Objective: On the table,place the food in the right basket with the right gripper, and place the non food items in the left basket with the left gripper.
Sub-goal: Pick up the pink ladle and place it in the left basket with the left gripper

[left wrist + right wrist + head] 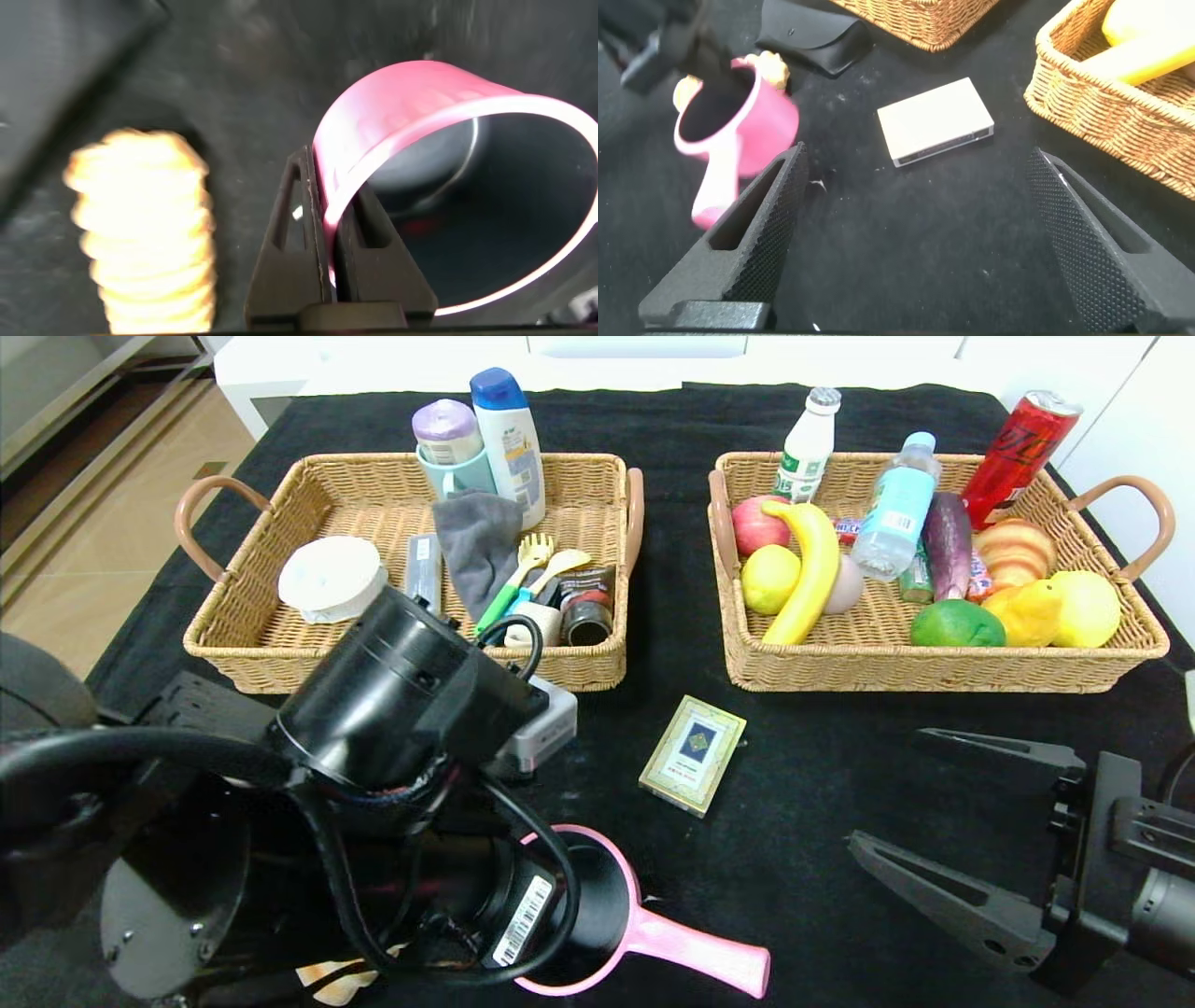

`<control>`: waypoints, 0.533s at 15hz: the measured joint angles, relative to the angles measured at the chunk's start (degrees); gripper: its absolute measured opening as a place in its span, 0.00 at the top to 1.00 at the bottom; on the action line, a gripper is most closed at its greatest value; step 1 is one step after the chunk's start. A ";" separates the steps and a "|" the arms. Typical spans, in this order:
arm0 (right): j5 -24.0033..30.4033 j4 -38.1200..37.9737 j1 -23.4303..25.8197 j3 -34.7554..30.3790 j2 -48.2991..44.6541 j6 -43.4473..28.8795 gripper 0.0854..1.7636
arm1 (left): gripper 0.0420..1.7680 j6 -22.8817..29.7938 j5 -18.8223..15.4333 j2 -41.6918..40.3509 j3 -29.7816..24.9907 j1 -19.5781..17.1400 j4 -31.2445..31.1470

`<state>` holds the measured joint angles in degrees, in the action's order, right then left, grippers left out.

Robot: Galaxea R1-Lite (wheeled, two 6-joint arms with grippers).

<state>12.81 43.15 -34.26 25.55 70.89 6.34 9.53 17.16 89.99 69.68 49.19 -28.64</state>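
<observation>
Holding now: the left gripper has its fingers pinched on the rim of the pink saucepan, one finger inside and one outside.
Pan spot: near the front of the bench, with its handle sticking out toward the right arm.
Bread roll: the striped bread roll sits right beside the pan, mostly hidden under the left arm in the head view.
Card box: the small card box lies flat between the two baskets, a little in front of them.
Glasses case: the black glasses case lies near the left basket.
Right side: the right gripper hangs low over the bench with fingers wide, holding nothing.
Right basket: the right basket already has the banana and bottle.
Risk: the thin rim may slip, because the handle is heavy and could tip the pan.
Risk too: a swinging pan could knock the bread roll.
</observation>
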 joint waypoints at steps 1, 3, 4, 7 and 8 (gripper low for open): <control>0.00 0.00 0.00 -0.04 0.02 0.02 0.04 | 0.93 0.05 -0.02 -0.68 -0.04 -0.77 0.59; 0.00 0.00 0.00 -0.06 0.04 0.05 0.04 | 0.93 0.06 -0.02 -1.96 -0.06 -2.67 0.85; 0.00 -0.02 0.00 -0.06 0.06 0.02 0.04 | 0.93 0.06 0.04 -2.56 -0.06 -3.61 1.02; 0.02 0.00 -0.02 -0.09 0.11 0.00 0.04 | 0.93 1.68 0.09 -4.16 0.20 -6.36 5.02; 0.02 -0.02 -0.06 -0.12 0.13 0.02 0.04 | 0.93 2.23 0.13 -4.61 0.35 -7.41 6.34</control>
<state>12.84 43.13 -34.32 25.43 71.02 6.36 11.76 17.30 85.38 70.03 41.78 -22.30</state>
